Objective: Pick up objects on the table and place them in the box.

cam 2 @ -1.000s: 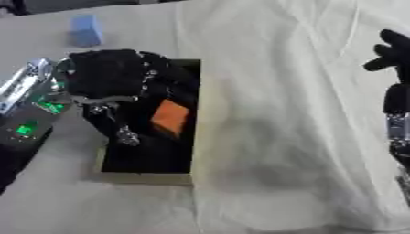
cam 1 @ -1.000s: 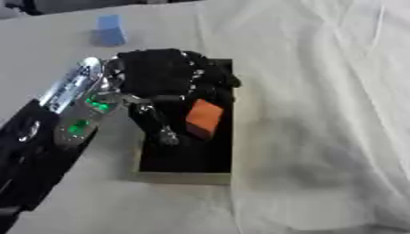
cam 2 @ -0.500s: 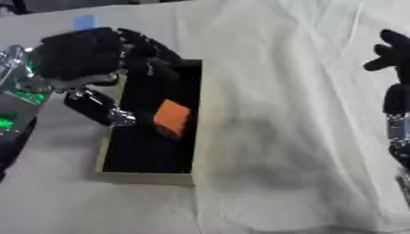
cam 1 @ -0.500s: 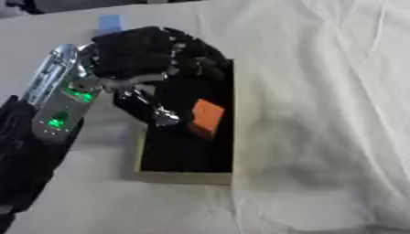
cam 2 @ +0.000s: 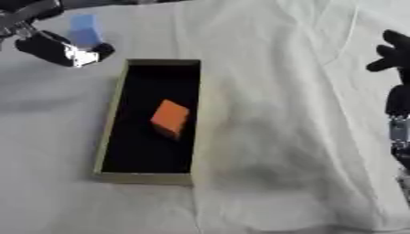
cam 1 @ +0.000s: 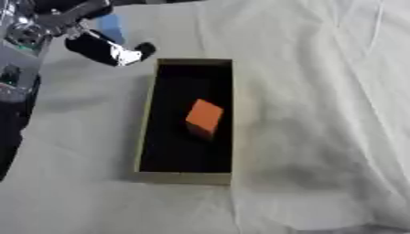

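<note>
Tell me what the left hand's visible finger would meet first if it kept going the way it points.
The left hand points its finger right, along the box's far end. It would likely pass over cloth beyond that rim, though height is unclear.

Wrinkled off-white cloth (cam 1: 320,91) covers the whole table, soft even light, faint shadows in folds.

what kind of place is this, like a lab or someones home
Probably a lab or test bench set up for robot practice, not a home. A wrinkled white cloth covers the table, with only a shallow box, an orange block inside it and a blue block laid out.
</note>
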Controlling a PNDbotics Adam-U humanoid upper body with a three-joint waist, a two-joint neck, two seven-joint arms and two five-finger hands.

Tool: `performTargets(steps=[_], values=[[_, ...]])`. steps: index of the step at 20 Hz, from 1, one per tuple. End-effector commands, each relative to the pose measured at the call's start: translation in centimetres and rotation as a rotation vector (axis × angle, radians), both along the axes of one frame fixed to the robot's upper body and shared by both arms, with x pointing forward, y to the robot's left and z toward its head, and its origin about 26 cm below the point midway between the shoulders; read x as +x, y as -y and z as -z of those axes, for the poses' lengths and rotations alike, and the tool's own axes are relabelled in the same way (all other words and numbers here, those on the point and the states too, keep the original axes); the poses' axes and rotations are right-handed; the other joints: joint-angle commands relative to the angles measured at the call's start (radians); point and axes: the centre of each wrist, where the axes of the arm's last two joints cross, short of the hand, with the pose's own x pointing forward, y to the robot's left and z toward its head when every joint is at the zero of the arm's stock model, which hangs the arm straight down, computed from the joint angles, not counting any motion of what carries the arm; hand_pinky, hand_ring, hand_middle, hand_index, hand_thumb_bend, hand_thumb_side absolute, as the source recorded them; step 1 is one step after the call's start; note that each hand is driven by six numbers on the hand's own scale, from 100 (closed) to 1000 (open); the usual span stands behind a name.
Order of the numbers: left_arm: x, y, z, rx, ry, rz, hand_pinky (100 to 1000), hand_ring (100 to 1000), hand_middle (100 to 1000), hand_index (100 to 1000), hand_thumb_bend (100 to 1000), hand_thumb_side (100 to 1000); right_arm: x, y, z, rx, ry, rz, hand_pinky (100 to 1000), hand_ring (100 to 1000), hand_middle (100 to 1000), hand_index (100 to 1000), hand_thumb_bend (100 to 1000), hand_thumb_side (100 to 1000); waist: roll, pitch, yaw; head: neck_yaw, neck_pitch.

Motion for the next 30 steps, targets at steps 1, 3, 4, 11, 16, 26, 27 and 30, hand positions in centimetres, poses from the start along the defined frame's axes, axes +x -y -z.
performTargets(steps=[1,3,4,11,16,26,27,30], values=[[1.1,-2.4,-1.0,-0.011,0.012,-0.088,757,859,865,889,333,340,0.0,0.1,-0.7,-0.015,0.025,-0.002,874,918,585,862,100,659,-0.003,-0.011,-0.003,0.034,0.005],[1.8,-2.9,-0.8,-0.018,0.001,-0.120,757,859,867,893,335,343,0.1,0.1,-0.8,-0.018,0.026,-0.003,874,918,585,862,100,659,-0.003,-0.006,-0.004,0.049,0.005],[2.1,-3.1,-0.6,-0.021,-0.005,-0.134,757,860,867,894,337,342,0.1,0.0,-0.8,-0.020,0.027,-0.004,875,919,584,862,100,659,-0.002,-0.004,-0.005,0.054,0.005],[4.3,-4.4,0.3,-0.057,-0.056,-0.256,757,863,872,914,378,303,0.2,-0.2,-0.9,-0.031,0.033,-0.013,875,920,583,862,100,658,0.003,0.011,-0.018,0.076,-0.019],[5.9,-5.2,0.7,-0.030,-0.103,-0.343,767,875,882,921,438,264,0.4,-0.4,-1.2,-0.038,0.042,-0.025,875,920,583,862,100,658,0.008,0.022,-0.032,0.084,-0.050],[7.2,-7.0,2.2,0.010,-0.181,-0.464,780,886,891,927,447,100,0.6,-0.6,-1.5,-0.052,0.052,-0.034,876,921,581,863,100,657,0.017,0.041,-0.051,0.091,-0.102],[7.3,-7.3,2.4,0.008,-0.188,-0.478,780,886,890,927,447,100,0.6,-0.6,-1.5,-0.053,0.052,-0.034,877,922,581,863,100,657,0.018,0.042,-0.052,0.093,-0.106],[7.5,-8.1,2.7,-0.011,-0.203,-0.523,777,883,888,926,433,100,0.6,-0.6,-1.5,-0.057,0.054,-0.037,877,922,581,863,100,657,0.022,0.047,-0.058,0.101,-0.114]])
